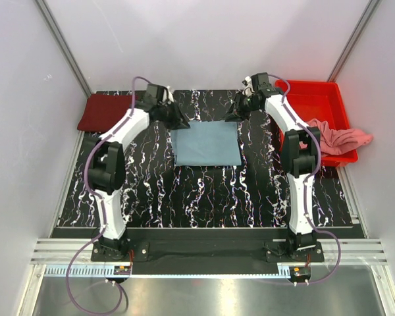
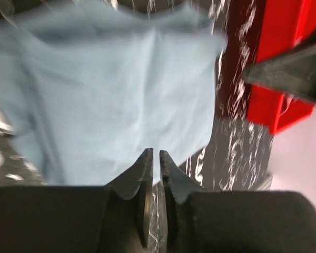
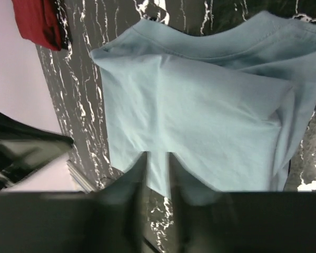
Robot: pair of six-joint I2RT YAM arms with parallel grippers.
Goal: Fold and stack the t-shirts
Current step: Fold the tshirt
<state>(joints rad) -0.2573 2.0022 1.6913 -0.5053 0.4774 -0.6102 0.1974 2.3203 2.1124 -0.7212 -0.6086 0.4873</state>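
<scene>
The grey-blue t-shirt (image 1: 206,143) lies folded into a rectangle at the middle back of the table; it also shows in the left wrist view (image 2: 121,95) and the right wrist view (image 3: 200,105). My left gripper (image 1: 178,121) (image 2: 152,154) is well above its far left corner, jaws almost together with nothing between them. My right gripper (image 1: 235,116) (image 3: 158,155) is above its far right corner, jaws a narrow gap apart and empty. The maroon t-shirt (image 1: 105,112) (image 3: 37,21) lies folded at the far left. The salmon pink t-shirt (image 1: 339,138) hangs crumpled over the tray's edge.
A red plastic tray (image 1: 316,99) (image 2: 284,79) stands at the back right, close to my right arm. White walls and metal posts close in the back and both sides. The table top is black marble-patterned (image 1: 204,197).
</scene>
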